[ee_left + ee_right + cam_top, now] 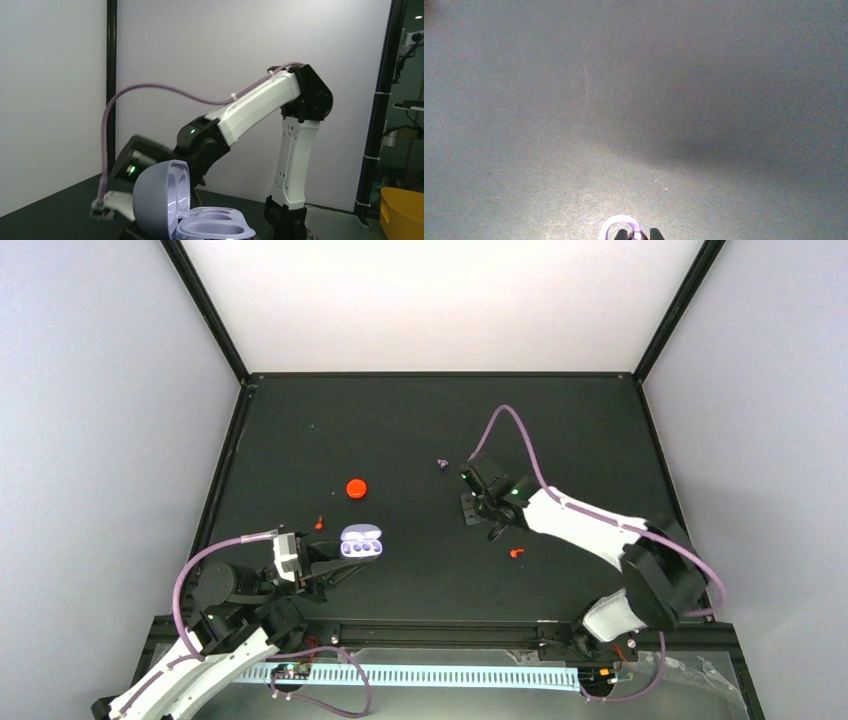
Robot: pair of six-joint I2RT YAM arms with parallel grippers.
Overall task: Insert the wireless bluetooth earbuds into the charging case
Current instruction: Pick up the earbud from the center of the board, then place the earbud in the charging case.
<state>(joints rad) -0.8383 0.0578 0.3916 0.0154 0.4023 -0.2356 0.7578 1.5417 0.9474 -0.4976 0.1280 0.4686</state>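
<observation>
The right jaws (639,235) are slightly apart. A tiny purple-and-whitish curved earbud (620,225) sits right at their tips, and it looks pinched between them. In the top view, a tiny purple bit (442,463) lies on the black worktop (400,420) just beside the right jaws. I cannot tell if it is the same bud or the other one.

The small pale lavender charging case (361,542) is far off on the left side, with its lid (160,200) up. Both wells look empty. The case is right at the tip of the left jaws (345,562). The fingers are hidden, so I cannot tell if they grip it.

I think the step now is picking up the bud. To do it well, lift slowly and straight up, because the bud is small and smooth and could pop out. Then carry it across to the case, staying away from the round red cap (356,488). Line the bud up over one well, lower it in, and only then let go. The case should not move while this happens.
</observation>
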